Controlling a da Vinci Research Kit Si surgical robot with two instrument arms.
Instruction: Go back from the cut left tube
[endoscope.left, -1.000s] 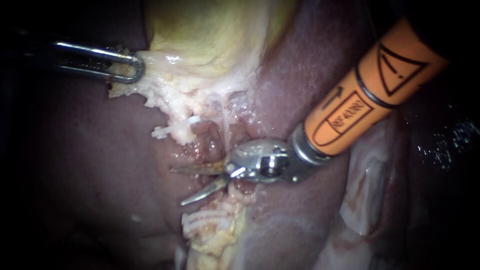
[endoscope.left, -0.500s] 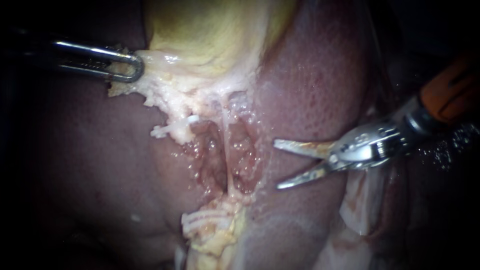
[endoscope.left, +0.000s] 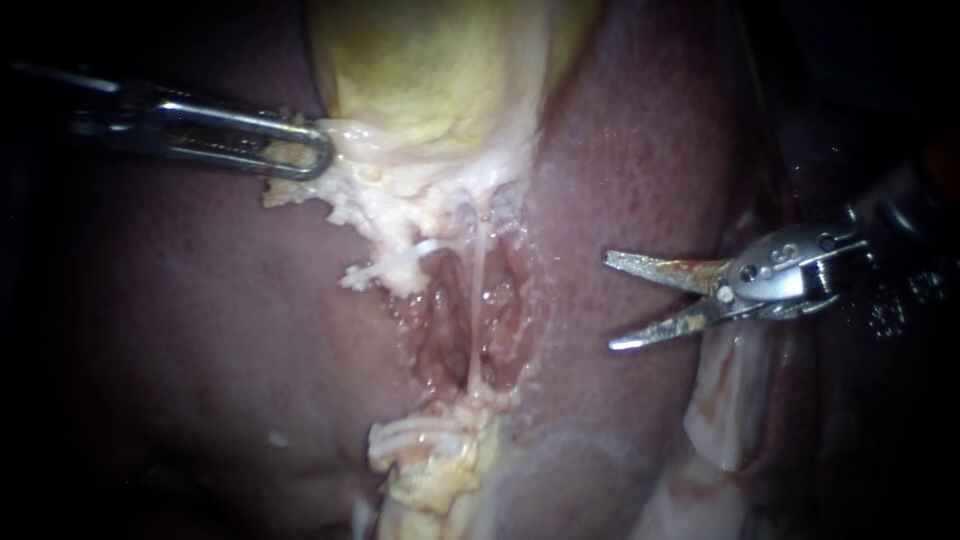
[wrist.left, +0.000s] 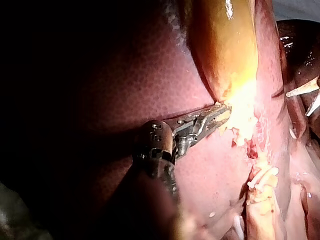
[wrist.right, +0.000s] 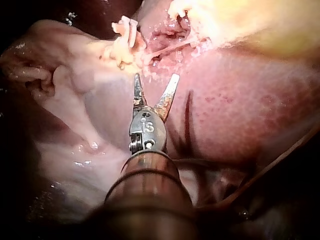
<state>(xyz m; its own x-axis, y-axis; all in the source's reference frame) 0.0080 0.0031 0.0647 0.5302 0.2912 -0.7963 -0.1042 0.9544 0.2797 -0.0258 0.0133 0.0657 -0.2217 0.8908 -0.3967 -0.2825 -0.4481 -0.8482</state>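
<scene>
right instrument: the right instrument (endoscope.left: 610, 300) enters from the right edge of the endoscope view. its two thin blades are spread wide with nothing between them, over bare liver (endoscope.left: 640, 170).
tube against blades: the cut left tube (endoscope.left: 430, 455) lies to the left of the blade tips, at centre frame and well apart from them. in the right wrist view it sits ahead of the blades, not touching.
lower end: the lower stump (endoscope.left: 440, 478) is pale, at low centre, and banded by white clips (endoscope.left: 400, 432).
raw bed: the raw bed (endoscope.left: 440, 330) is a reddish hollow in the liver that separates the two cut ends.
whole tube: a thin pale strand (endoscope.left: 477, 300) runs top to bottom through the bed, just right of the cut ends and unbroken.
upper end: the upper stump (endoscope.left: 395, 270) is above and left of the bed, with a small white clip (endoscope.left: 428, 246) beside it.
left instrument: the left instrument (endoscope.left: 315, 160) comes in from the upper left. its jaws are clamped on pale tissue (endoscope.left: 350, 200) at the gallbladder's lower edge, well apart from the cut ends.
gallbladder: the gallbladder (endoscope.left: 430, 70) is yellow, at top centre.
</scene>
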